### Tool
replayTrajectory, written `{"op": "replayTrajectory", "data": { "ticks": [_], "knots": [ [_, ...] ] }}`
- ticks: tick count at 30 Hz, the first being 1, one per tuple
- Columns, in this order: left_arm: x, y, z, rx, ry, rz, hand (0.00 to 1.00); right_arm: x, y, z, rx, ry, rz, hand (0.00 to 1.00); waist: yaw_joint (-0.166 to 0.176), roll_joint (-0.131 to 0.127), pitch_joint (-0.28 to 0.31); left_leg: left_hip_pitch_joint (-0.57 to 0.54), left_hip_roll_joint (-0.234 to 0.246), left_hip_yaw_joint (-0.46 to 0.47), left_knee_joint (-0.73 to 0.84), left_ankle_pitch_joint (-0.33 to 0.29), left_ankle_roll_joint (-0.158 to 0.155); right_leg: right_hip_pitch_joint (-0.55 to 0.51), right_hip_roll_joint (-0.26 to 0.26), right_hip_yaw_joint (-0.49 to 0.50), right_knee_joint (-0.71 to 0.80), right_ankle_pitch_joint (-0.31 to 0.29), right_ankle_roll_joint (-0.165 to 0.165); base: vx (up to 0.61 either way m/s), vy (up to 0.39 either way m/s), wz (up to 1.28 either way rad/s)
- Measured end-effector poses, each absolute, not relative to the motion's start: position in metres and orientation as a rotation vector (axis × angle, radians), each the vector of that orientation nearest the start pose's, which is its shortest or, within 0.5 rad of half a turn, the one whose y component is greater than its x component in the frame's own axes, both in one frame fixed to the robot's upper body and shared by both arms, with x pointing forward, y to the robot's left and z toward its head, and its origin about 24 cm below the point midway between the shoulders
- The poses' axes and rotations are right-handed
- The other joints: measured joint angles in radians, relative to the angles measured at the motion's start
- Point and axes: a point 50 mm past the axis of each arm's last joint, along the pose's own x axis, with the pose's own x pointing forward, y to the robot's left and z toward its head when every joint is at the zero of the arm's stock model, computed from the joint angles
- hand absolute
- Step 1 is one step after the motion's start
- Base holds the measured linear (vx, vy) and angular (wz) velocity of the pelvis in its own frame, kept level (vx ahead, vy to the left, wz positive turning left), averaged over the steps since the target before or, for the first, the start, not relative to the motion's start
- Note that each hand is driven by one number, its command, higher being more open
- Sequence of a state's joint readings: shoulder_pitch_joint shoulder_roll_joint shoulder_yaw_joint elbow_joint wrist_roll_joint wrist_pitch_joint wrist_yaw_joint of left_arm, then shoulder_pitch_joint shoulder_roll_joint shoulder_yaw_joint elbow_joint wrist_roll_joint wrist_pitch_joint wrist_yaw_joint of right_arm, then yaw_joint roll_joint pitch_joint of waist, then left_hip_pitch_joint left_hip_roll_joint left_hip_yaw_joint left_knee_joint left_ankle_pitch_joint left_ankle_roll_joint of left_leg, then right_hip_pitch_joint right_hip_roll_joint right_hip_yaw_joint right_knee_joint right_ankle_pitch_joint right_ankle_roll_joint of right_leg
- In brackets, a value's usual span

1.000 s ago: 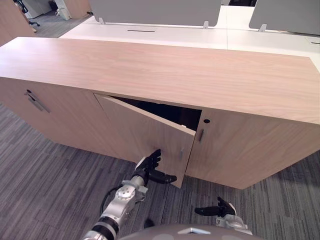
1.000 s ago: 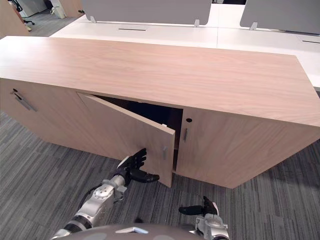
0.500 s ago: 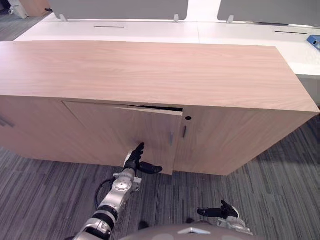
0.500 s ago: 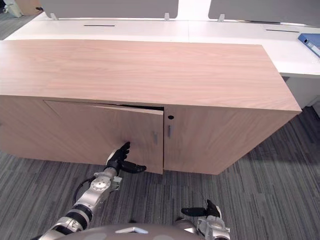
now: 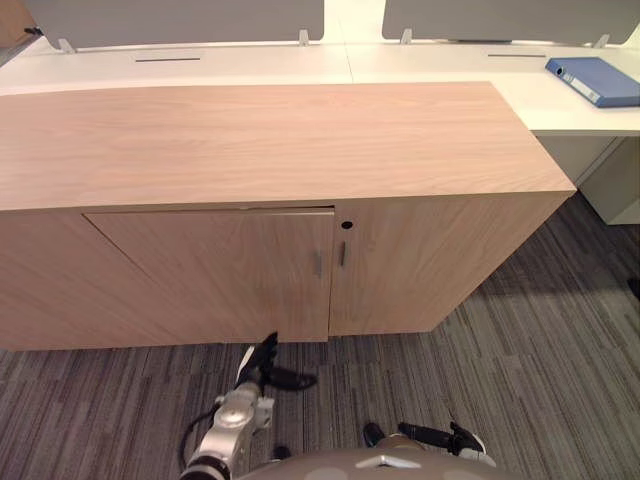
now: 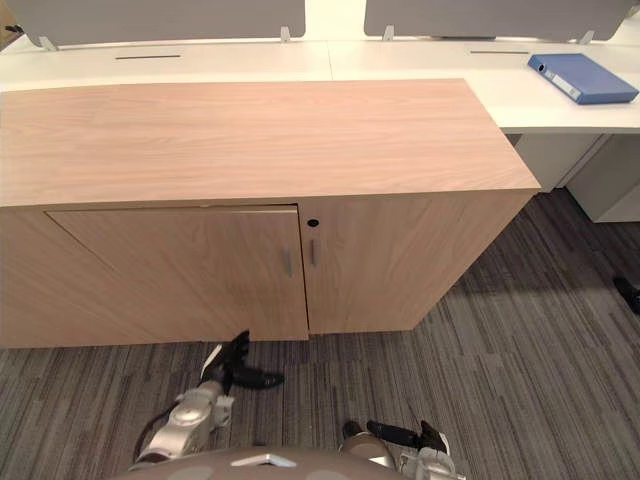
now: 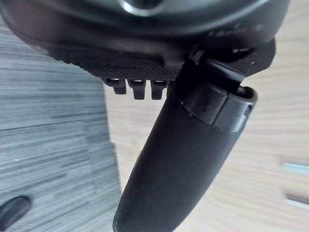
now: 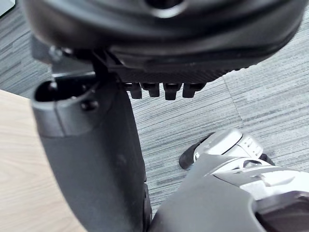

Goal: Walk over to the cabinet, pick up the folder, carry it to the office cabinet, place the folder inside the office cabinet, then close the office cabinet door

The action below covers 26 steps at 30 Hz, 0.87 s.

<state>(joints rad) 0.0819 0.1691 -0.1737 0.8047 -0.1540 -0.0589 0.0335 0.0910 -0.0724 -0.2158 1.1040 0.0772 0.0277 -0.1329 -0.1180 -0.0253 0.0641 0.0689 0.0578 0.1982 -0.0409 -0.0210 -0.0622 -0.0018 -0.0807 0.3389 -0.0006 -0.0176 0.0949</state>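
The wooden office cabinet point(image 5: 270, 140) stands in front of me with its left door still slightly ajar. Its left door point(image 5: 225, 270) stands slightly proud of the right one, and their two slim handles point(image 5: 318, 264) sit side by side at the middle. My left hand point(image 5: 262, 365) hangs low before the left door's bottom edge, fingers straight and thumb out to the side. In the left wrist view the thumb point(image 7: 188, 159) shows against the wood door point(image 7: 275, 135). My right hand point(image 5: 440, 437) is low by my body, open and empty. A blue folder point(image 6: 583, 77) lies on the white desk at the back right.
White desks point(image 5: 250, 62) with grey partition screens point(image 5: 180, 20) run behind the cabinet. Grey striped carpet point(image 5: 540, 340) spreads in front of the cabinet and to its right. A pale unit point(image 5: 618, 185) stands under the desk at the far right.
The camera has swung right, bringing the blue folder into view. The left door went from ajar to nearly closed. My left hand has dropped lower, away from the door.
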Motion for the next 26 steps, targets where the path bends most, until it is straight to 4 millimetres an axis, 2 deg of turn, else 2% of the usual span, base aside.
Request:
{"op": "replayTrajectory", "data": {
  "ticks": [1, 3, 6, 15, 21, 26],
  "knots": [
    [0.14, 0.188, -0.135, 0.096, 0.869, 0.023, 1.0, 0.07, -0.209, -0.167, 0.057, 1.208, -0.424, 1.0, 0.001, -0.002, -0.002, 0.001, 0.0, 0.0, -0.001, 0.0, 0.0, 0.0, 0.0, 0.0, 0.0, 0.0, 0.0, -0.05, 0.051, -0.08],
    [0.113, 0.2, -0.149, 0.117, 0.99, 0.067, 1.0, 0.068, -0.209, -0.167, 0.063, 1.211, -0.43, 1.0, 0.003, 0.0, -0.001, 0.003, 0.002, 0.0, -0.005, -0.001, 0.0, -0.003, 0.003, 0.0, 0.0, -0.003, -0.006, -0.03, 0.044, -0.05],
    [0.087, 0.21, -0.159, 0.116, 1.098, 0.122, 1.0, 0.065, -0.21, -0.168, 0.091, 1.212, -0.45, 1.0, 0.007, 0.003, 0.001, 0.0, 0.009, -0.003, -0.007, 0.001, -0.005, -0.005, 0.01, -0.003, -0.001, -0.001, -0.007, 0.0, 0.012, -0.01],
    [0.077, 0.222, -0.161, 0.096, 1.136, 0.221, 1.0, 0.07, -0.212, -0.167, 0.094, 1.199, -0.438, 1.0, 0.048, 0.01, -0.002, 0.031, 0.035, 0.072, 0.01, -0.026, -0.003, -0.01, 0.042, 0.027, 0.0, 0.023, -0.013, 0.03, 0.023, -0.28],
    [0.077, 0.22, -0.161, 0.049, 1.131, 0.266, 1.0, 0.068, -0.212, -0.167, 0.095, 1.206, -0.44, 1.0, 0.058, 0.011, -0.002, 0.036, 0.032, 0.062, 0.029, -0.033, 0.003, 0.003, 0.036, -0.025, 0.009, 0.025, -0.014, -0.03, 0.02, 0.02],
    [0.075, 0.218, -0.163, 0.032, 1.139, 0.295, 1.0, 0.066, -0.215, -0.167, 0.098, 1.209, -0.451, 1.0, 0.062, 0.02, -0.008, 0.04, 0.028, 0.047, 0.011, -0.021, -0.01, 0.004, 0.03, -0.055, 0.003, 0.024, -0.014, -0.05, 0.019, 0.07]
  ]
}}
